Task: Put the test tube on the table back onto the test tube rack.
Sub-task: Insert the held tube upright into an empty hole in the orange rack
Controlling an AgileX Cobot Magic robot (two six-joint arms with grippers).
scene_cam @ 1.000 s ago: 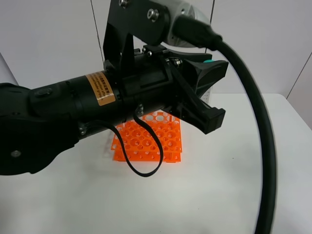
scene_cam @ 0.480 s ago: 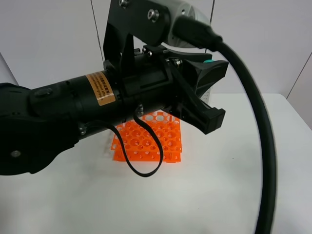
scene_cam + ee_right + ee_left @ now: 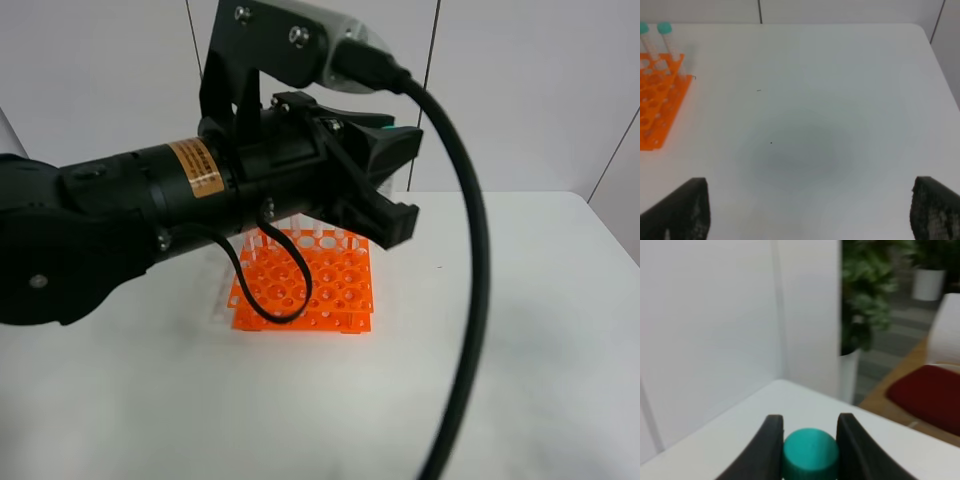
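Pinching the slim clear plastic test tube (image 3: 810, 456) by its teal screw cap, left gripper (image 3: 809, 435) hangs apparently above the bright orange two-tier plastic rack (image 3: 330, 285), cap-up for a tip-first drop. Right gripper (image 3: 810, 212) gapes empty over white matte worktop (image 3: 840, 100), apart from rack.

Bright, even light; soft shadow on table (image 3: 850, 65); left wrist view blurred (background most).

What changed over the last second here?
The left claw, shut on the test tube at its teal cap, shifted leftward in the exterior view, uncovering more of the test tube rack. The rack itself stayed put on the table.
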